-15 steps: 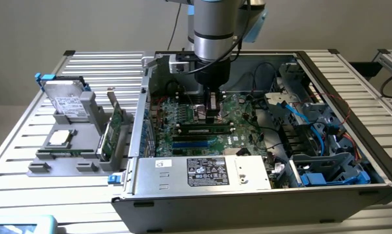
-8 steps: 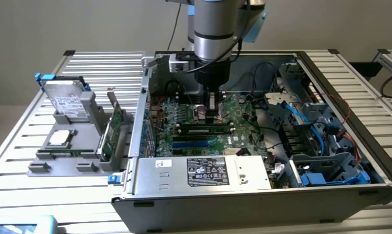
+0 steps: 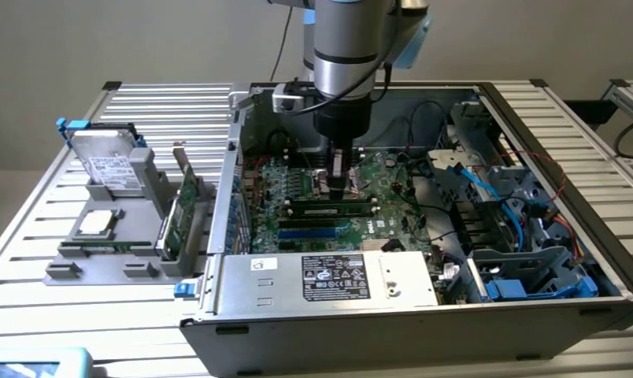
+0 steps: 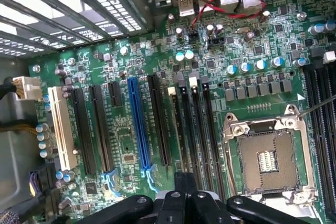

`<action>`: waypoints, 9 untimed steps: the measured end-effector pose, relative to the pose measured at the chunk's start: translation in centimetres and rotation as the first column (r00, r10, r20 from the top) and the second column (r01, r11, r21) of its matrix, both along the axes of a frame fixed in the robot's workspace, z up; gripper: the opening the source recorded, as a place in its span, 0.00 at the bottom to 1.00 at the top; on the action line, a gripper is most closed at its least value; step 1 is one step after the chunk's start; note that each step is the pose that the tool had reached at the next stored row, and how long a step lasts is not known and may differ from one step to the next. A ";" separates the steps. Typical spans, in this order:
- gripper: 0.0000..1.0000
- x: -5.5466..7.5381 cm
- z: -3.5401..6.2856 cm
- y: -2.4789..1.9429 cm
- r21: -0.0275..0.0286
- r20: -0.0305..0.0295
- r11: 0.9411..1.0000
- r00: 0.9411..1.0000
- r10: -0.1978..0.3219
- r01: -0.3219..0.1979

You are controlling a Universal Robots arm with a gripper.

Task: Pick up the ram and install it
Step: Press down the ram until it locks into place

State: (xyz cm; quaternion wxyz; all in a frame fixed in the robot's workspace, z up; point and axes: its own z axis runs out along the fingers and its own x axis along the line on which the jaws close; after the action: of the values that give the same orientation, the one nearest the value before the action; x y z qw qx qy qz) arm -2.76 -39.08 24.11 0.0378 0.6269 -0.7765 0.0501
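- I have the gripper [image 3: 341, 187] down inside the computer case [image 3: 422, 315], fingers clenched just above the ram [image 3: 331, 210].
- The ram lies in its slot on the motherboard [image 4: 131, 156]; I judge this the seating step.
- Next calls for even downward pressure.

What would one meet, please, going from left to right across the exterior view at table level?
Hard drive → upright green expansion card → ram under the gripper → blue cables.

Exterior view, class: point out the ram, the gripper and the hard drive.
ram [image 3: 331, 210]: exterior view, middle of the stick.
gripper [image 3: 341, 191]: exterior view, at its fingertips.
hard drive [image 3: 109, 160]: exterior view, its labelled face.
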 end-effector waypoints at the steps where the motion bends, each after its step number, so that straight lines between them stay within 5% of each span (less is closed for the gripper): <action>1: 0.11 0.0 0.00 0.00 0.000 0.000 1.000 1.000 -0.016 0.016; 9: 0.11 0.0 -0.02 0.00 0.000 0.000 0.992 0.992 -0.126 0.126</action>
State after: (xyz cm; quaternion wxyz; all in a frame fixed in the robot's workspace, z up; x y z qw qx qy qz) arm -2.77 -39.09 24.09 0.0409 0.5767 -0.8145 0.0476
